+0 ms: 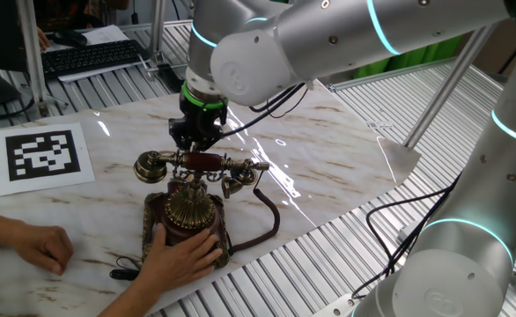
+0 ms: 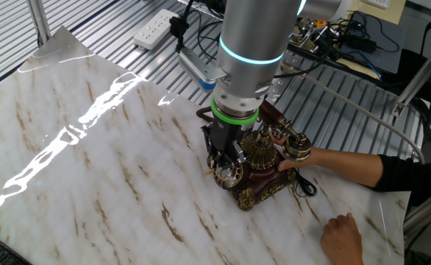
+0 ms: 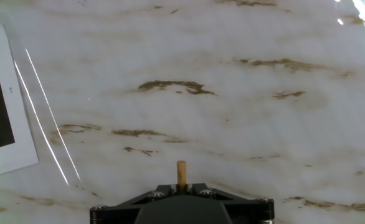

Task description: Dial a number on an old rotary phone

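Hand view shows a short wooden peg (image 3: 181,172) jutting from the gripper (image 3: 181,186), fingers pressed together on it to poke the dial. We find the old rotary phone (image 1: 187,211) mid-table (image 1: 328,150), just below the gripper; a person's hand (image 1: 183,255) steadies its base against turning force

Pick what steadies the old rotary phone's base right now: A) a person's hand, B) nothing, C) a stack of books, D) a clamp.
A: a person's hand rests flat on the front of the old rotary phone while the claw hangs at the dial.
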### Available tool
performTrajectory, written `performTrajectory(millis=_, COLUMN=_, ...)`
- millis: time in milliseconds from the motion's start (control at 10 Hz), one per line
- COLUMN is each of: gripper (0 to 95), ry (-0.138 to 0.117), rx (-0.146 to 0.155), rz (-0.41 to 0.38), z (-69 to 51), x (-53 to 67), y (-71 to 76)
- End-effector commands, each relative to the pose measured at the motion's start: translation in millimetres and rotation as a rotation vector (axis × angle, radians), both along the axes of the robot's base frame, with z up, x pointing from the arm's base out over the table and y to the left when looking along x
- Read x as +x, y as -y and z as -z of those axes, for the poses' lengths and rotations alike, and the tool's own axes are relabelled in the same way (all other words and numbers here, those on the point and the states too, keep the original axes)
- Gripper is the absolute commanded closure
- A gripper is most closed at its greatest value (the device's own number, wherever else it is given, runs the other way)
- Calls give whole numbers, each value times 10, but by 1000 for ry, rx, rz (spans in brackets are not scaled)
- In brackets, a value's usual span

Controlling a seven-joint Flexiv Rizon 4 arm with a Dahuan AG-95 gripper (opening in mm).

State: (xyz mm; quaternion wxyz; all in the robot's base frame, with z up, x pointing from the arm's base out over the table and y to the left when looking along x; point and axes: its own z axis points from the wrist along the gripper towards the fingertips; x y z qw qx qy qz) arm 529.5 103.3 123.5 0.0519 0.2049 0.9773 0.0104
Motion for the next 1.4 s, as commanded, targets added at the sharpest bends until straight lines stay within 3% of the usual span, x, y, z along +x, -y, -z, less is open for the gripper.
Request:
performTrajectory(millis=100, gripper=950, ry=-1, rx=-2, rz=-1, z=2, x=-32, y=-25)
performTrajectory(millis=1400, gripper=950, ry=15, rx=-55, rz=43, z=3, x=28, y=-175)
